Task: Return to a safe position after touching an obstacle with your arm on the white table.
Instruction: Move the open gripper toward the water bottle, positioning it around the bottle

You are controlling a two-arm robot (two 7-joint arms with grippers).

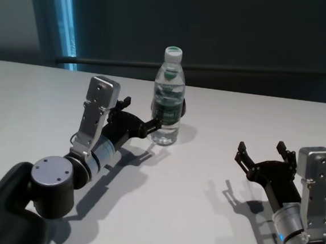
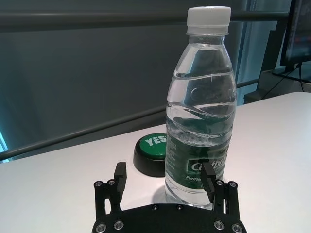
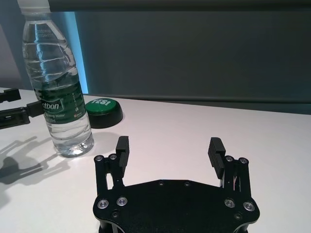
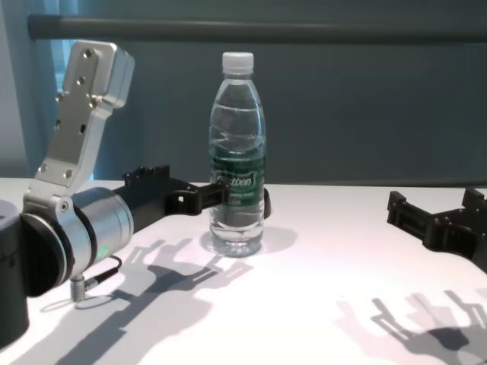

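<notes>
The bottle (image 1: 168, 97) stands upright toward the far middle of the white table (image 1: 34, 96), a tall clear plastic thing with rippled shoulders, a white ribbed screw cap and a dark green label band around its lower half. Water fills it nearly to the neck. Its base sits flat on the smooth, matte tabletop and throws a soft shadow.

My left gripper (image 2: 165, 178) is right up against it, fingers spread wide. One black fingertip (image 2: 209, 176) overlaps the label band in my left wrist view, while the other finger stands clear on the open side. From the chest view that fingertip seems to touch the bottle's side, though I can't be sure there isn't a sliver of gap. My left forearm, silver and black, reaches low across the table from the near left.

Just behind the bottle sits a low round button (image 2: 151, 156), black-bodied with a glossy green top and white lettering, partly hidden by the bottle.

My right gripper (image 3: 169, 151) hovers well apart on the near right side of the table, its ridged black fingers also spread wide and holding nothing.

A dark wall with a horizontal rail runs behind the table.
</notes>
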